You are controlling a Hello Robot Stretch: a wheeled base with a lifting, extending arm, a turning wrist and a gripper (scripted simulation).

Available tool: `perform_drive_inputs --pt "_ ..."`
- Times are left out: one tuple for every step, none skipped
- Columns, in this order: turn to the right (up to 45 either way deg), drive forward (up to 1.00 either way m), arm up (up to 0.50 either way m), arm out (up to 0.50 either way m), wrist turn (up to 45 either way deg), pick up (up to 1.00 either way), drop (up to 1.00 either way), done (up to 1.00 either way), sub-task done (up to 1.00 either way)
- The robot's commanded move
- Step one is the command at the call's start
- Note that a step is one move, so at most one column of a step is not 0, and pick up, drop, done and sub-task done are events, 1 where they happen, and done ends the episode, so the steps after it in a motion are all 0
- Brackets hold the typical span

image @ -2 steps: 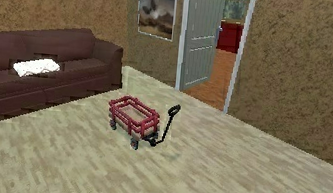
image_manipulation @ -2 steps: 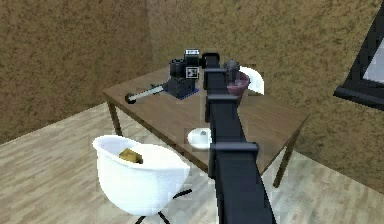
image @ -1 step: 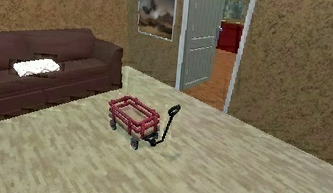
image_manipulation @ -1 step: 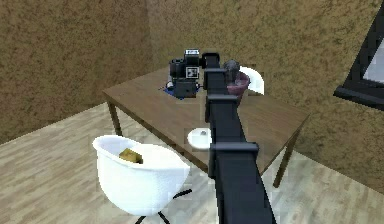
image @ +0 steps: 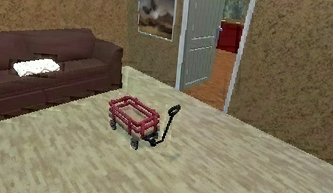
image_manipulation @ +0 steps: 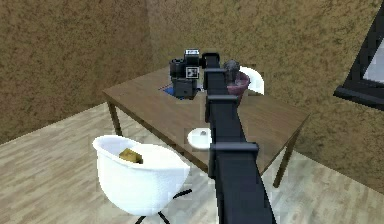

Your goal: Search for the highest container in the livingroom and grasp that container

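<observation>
I see a small dark, bowl-shaped container [image_manipulation: 238,86] at the far side of the tabletop [image_manipulation: 150,105], just right of the arm [image_manipulation: 228,130], with the back of a white chair behind it. The arm reaches out across the tabletop, and the tool [image_manipulation: 178,78] sits left of its end over something bluish [image_manipulation: 180,93]. I cannot tell its grip or whether it holds anything. A white chair [image_manipulation: 140,175] stands at the tabletop's near edge and a brown wall lies close behind. Ahead, open floor surrounds a red wagon [image: 134,118], between the sofa [image: 36,68] and the doorway [image: 214,48].
</observation>
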Motion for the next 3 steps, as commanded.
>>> perform_drive_inputs --pt "0.0 0.0 -0.3 0.0 0.0 0.0 0.0 0.0 0.0" --pt "0.0 0.0 0.0 0.0 0.0 1.0 0.0 0.0 0.0" --pt "0.0 0.0 0.1 0.0 0.0 0.0 0.0 0.0 0.0"
